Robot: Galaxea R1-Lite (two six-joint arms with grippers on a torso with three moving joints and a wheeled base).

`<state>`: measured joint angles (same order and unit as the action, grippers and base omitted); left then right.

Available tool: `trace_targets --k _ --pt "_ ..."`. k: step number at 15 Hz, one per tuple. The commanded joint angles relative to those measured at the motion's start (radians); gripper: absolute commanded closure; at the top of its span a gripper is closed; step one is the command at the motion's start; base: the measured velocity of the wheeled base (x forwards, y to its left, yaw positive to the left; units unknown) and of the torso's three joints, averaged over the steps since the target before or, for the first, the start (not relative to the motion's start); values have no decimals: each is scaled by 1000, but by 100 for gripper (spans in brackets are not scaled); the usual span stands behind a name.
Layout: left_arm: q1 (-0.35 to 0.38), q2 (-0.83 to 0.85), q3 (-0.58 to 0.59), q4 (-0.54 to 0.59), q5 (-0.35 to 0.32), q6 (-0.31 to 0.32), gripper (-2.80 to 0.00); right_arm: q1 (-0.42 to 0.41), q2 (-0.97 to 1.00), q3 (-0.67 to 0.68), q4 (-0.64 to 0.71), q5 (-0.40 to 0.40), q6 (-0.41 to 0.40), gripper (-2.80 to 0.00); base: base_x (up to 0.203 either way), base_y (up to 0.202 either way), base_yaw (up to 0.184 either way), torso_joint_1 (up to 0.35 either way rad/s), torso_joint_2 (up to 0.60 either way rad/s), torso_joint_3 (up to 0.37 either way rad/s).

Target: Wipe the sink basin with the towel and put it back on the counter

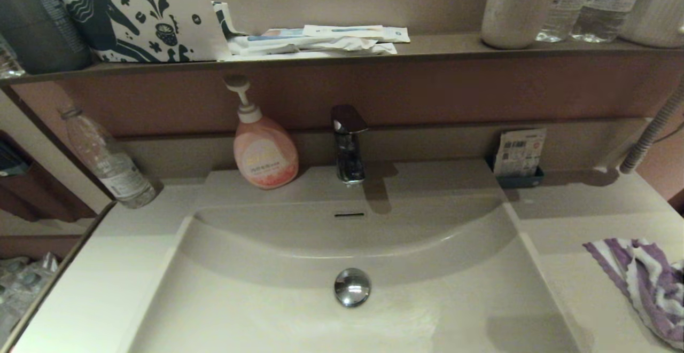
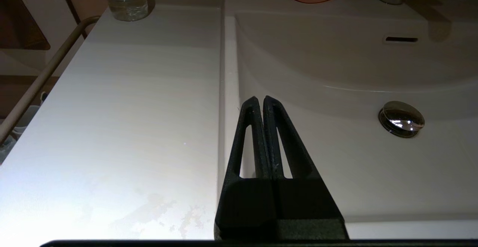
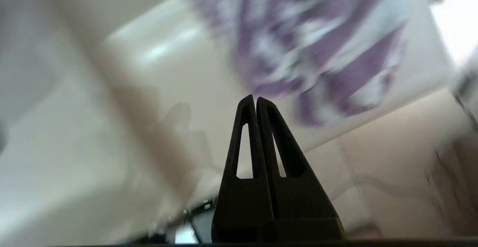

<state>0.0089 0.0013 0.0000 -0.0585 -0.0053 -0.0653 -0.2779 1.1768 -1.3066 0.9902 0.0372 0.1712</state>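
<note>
The purple-and-white striped towel (image 1: 644, 283) lies crumpled on the beige counter (image 1: 577, 219) at the right of the sink basin (image 1: 278, 310). The basin holds nothing but its chrome drain stopper (image 1: 352, 287). My right gripper (image 3: 254, 98) is shut and empty, held above the counter a little short of the towel (image 3: 298, 41). My left gripper (image 2: 260, 99) is shut and empty too, over the basin's left rim with the stopper (image 2: 402, 118) off to one side. Neither gripper shows in the head view.
A chrome tap (image 1: 348, 142) and a pink soap pump bottle (image 1: 263, 147) stand behind the basin. A clear water bottle (image 1: 109, 161) stands on the left counter, and a small packet in a dark holder (image 1: 519, 156) at the right back. A dark shelf (image 1: 427, 46) above carries bottles and packets.
</note>
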Motion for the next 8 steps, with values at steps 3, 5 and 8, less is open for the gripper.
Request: trace_targets --k 3,5,8 --pt "0 0 0 -1 -1 -1 0 134 -318 13 91 55 -18 0 0 0 0 0 0 0" --pt "0 0 0 -1 -1 -1 0 158 -458 29 137 62 -22 0 0 0 0 0 0 0" --pt "0 0 0 -1 -1 -1 0 169 -680 107 153 52 -39 0 0 0 0 0 0 0"
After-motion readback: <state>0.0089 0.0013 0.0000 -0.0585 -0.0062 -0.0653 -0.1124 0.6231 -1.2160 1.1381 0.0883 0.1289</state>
